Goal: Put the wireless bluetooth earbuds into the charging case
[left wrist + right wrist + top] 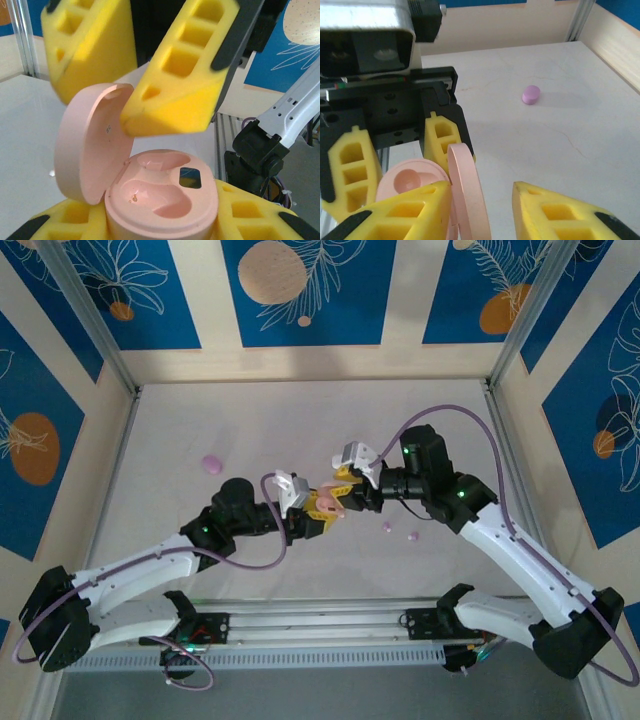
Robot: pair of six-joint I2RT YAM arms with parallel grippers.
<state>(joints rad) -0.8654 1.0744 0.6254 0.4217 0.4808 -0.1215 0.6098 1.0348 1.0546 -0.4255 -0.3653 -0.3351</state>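
The left gripper [320,507] has its two yellow fingers shut on the bottom half of one pink case [165,200], one finger on each side. The case is open. Its round lid [85,145] stands up on one side, and two hollows [150,192] show in the pink base. The right gripper [480,195] comes in from the other side and meets it over the middle of the table [300,420]. Its two yellow fingers are apart. The lid stands in the gap between them, right next to one finger, with room on the way to the other, so this gripper has hold of nothing. Near the right arm, two tiny earbuds [387,527] lie on the table, close to each other and a little way from the pink case. They are too small to tell much more about them. Farther off, on the left arm's side, one lilac case [210,463] lies shut and flat on the table, well apart from both grippers.
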